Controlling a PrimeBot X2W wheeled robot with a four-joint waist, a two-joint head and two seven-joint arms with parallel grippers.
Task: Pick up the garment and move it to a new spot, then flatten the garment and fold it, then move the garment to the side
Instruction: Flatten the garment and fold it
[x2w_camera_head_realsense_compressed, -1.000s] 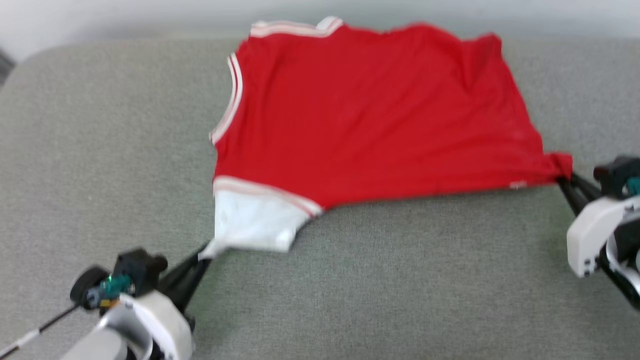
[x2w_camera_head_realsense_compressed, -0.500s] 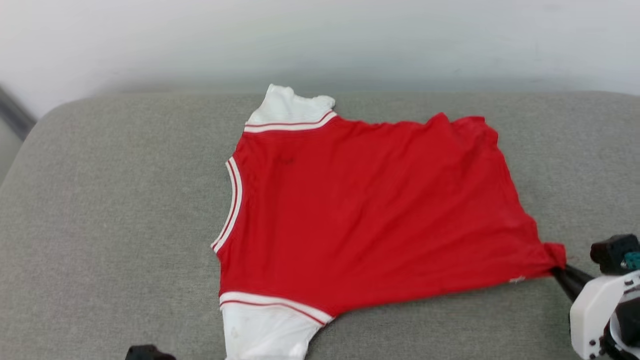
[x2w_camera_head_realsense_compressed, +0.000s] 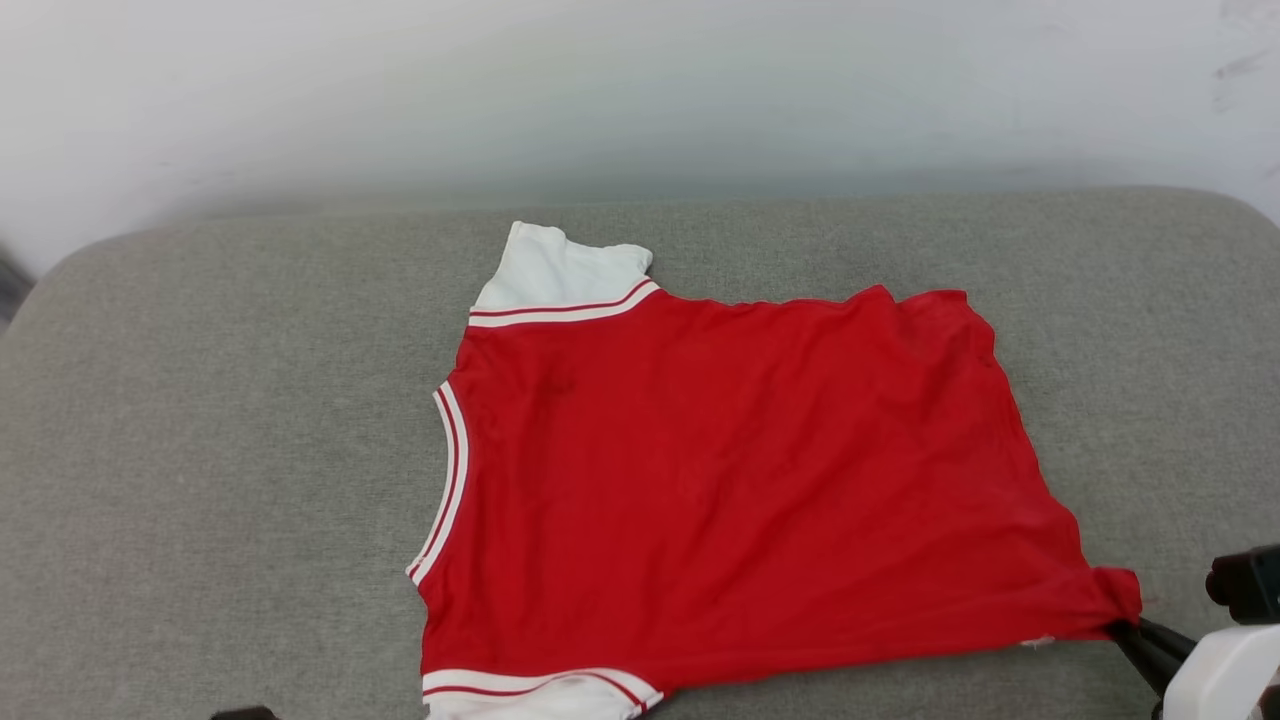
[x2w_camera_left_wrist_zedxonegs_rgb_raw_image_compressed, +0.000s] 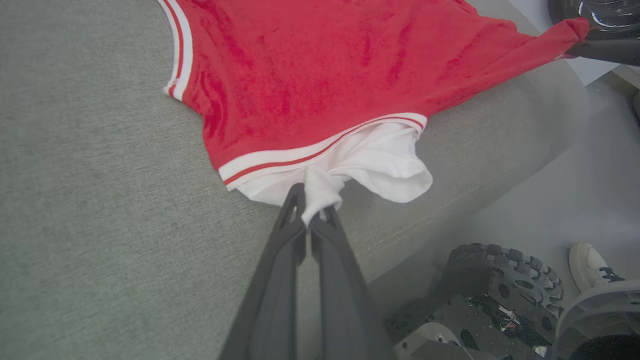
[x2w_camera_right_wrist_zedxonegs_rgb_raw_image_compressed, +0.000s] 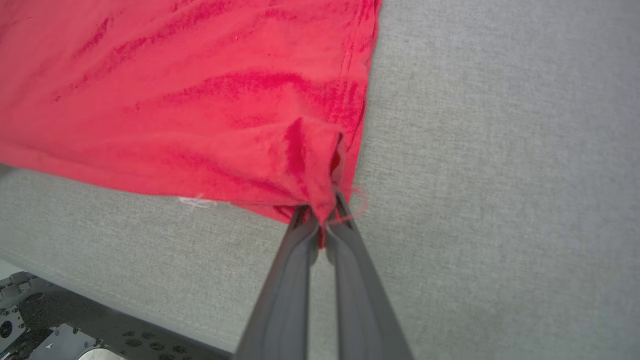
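Observation:
The garment (x2w_camera_head_realsense_compressed: 720, 480), a red jersey T-shirt with white sleeves and striped trim, lies spread on the grey cushion (x2w_camera_head_realsense_compressed: 200, 450), neck to the left. In the left wrist view my left gripper (x2w_camera_left_wrist_zedxonegs_rgb_raw_image_compressed: 312, 212) is shut on the bunched white near sleeve (x2w_camera_left_wrist_zedxonegs_rgb_raw_image_compressed: 380, 160). My right gripper (x2w_camera_right_wrist_zedxonegs_rgb_raw_image_compressed: 321, 212) is shut on the red hem corner (x2w_camera_right_wrist_zedxonegs_rgb_raw_image_compressed: 310, 170); in the head view it (x2w_camera_head_realsense_compressed: 1135, 628) shows at the lower right pinching that corner (x2w_camera_head_realsense_compressed: 1115, 590). The far white sleeve (x2w_camera_head_realsense_compressed: 555, 270) lies flat at the back. No letters or number show on the upper side.
The cushion's front edge (x2w_camera_left_wrist_zedxonegs_rgb_raw_image_compressed: 450, 210) runs close below the near sleeve, with the robot's wheeled base (x2w_camera_left_wrist_zedxonegs_rgb_raw_image_compressed: 500, 280) and a person's white shoe (x2w_camera_left_wrist_zedxonegs_rgb_raw_image_compressed: 592, 265) on the floor beyond. A pale wall (x2w_camera_head_realsense_compressed: 640, 90) stands behind the cushion. Bare cushion lies left and right of the shirt.
The head camera has tilted up, so the cushion and shirt sit lower in the picture and the left arm has dropped out of it. Both grips hold as before.

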